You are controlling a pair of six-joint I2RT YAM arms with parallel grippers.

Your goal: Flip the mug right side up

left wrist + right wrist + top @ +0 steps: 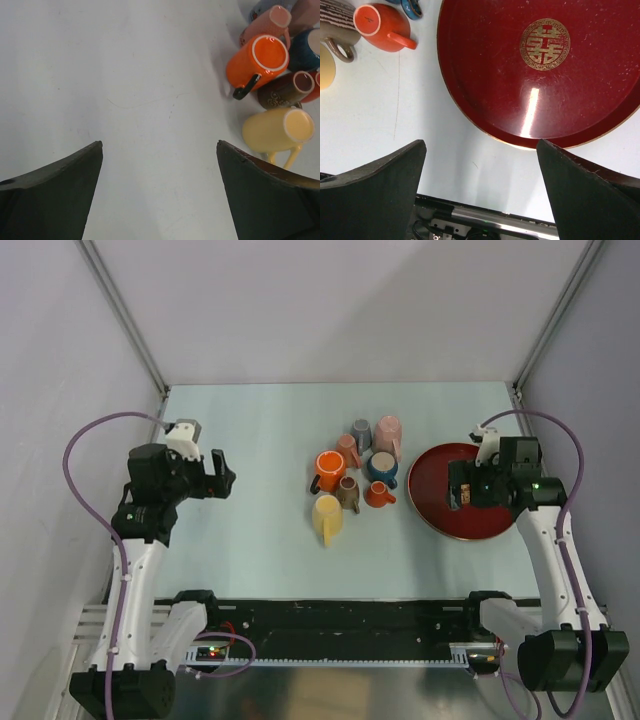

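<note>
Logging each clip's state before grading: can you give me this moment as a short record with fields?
left end effector: open, empty, above bare table, left of the mugs and apart from them
right end effector: open, empty, over the red plate
mugs: clustered mid-table; orange mug, brown mug and yellow mug on the cluster's left side
plate position: right of the cluster
orientation of mugs: upside down
task progress: no mug gripped yet
</note>
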